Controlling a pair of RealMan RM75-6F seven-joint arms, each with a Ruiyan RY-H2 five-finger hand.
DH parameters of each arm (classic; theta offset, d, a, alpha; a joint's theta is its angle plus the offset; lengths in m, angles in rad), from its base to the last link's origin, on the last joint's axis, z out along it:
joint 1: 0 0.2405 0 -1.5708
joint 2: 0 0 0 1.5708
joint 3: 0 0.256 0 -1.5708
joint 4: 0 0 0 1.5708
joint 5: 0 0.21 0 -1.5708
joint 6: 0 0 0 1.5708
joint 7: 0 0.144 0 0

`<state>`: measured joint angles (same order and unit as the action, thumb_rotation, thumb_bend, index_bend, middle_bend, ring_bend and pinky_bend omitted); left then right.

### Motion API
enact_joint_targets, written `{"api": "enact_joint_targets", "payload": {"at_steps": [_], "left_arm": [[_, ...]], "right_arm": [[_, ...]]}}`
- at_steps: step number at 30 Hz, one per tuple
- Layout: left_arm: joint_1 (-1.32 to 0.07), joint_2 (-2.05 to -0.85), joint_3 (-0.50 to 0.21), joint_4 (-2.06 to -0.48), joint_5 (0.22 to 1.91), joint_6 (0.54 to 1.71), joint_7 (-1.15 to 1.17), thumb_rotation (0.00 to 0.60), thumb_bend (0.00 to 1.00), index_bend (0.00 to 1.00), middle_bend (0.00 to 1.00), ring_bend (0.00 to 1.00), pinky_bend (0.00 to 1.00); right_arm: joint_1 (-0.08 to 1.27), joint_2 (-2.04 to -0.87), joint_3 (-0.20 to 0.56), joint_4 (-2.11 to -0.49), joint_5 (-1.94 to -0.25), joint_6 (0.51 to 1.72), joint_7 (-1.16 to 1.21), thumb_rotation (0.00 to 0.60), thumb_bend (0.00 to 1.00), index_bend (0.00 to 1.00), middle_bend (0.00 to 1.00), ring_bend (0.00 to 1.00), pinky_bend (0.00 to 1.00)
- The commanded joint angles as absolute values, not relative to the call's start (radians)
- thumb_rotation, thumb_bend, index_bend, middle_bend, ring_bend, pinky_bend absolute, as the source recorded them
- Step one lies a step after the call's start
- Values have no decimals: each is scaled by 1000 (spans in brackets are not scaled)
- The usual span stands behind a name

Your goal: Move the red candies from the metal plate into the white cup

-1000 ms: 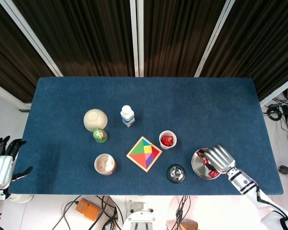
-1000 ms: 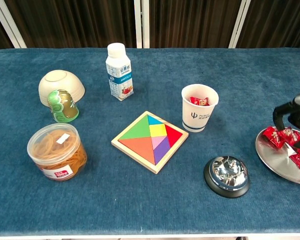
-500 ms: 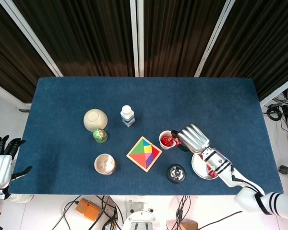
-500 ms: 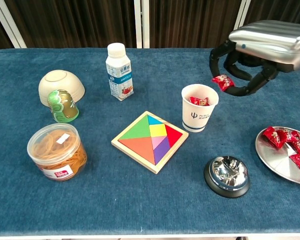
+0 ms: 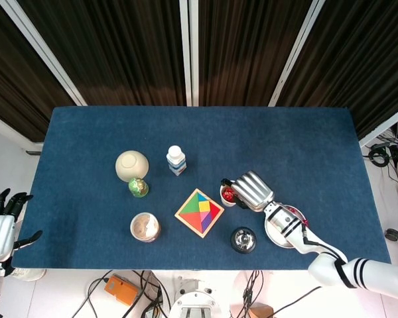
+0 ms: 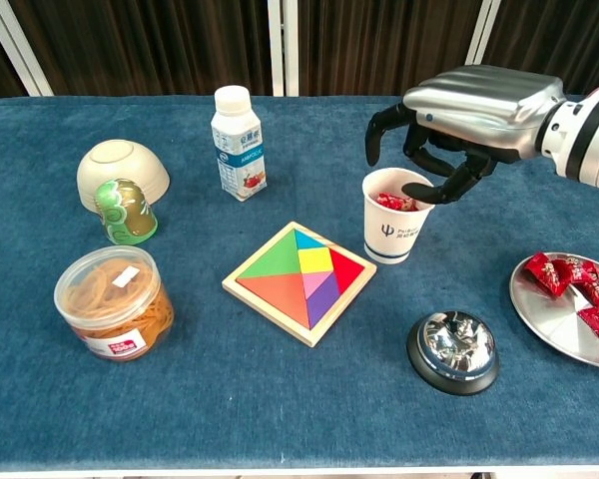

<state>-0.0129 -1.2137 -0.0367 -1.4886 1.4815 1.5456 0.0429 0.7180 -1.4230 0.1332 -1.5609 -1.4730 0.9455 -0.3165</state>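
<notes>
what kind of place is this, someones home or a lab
Most likely a lab or test rig: a blue-covered table set before dark curtains, loose cables on the floor, and unrelated props such as a tangram puzzle and a call bell.

I see my right hand (image 6: 459, 125) is shiny silver metal with dark fingers. Under it the white cup (image 6: 398, 215) looks like smooth paper. Near its wrist the metal plate (image 6: 549, 316) gleams, and the red candies (image 6: 579, 289) have glossy crinkly wrappers.
</notes>
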Motion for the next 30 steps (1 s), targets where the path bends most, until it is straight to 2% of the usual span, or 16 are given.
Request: {"api": "enact_joint_targets", "payload": {"at_steps": [1,6,11,13,18,30], "left_arm": [[-14,-1215,-37,-1487,1482,1545,41,600,19,210,174,0,0],[-16,-1217,-38,-1481,1485,1544,36,600,19,210,174,0,0],[-22,-1225,-39,-1472,1486,1537,29,600,20,210,174,0,0],[-25,-1228,-39,-1470,1490,1536,30,600,20,210,174,0,0],[-30,-1231,-39,-1473,1496,1533,34,600,20,210,174,0,0],[-24,-1230,-34,-1479,1495,1539,39,600,20,210,174,0,0]], "right_arm": [[707,-1411,128,-1571,-1481,972,-322,600,553,378,864,1000,1000],[634,-1339,91,-1618,-1521,1085,-315,600,537,379,864,1000,1000],[546,-1267,16,-1612,-1517,1133,-316,600,370,433,864,1000,1000],[519,-1255,-11,-1596,-1514,1138,-313,600,341,455,864,1000,1000],[485,-1254,-42,-1549,-1491,1119,-296,600,337,484,864,1000,1000],[482,-1296,-53,-1469,-1471,1050,-283,600,338,498,864,1000,1000]]}}
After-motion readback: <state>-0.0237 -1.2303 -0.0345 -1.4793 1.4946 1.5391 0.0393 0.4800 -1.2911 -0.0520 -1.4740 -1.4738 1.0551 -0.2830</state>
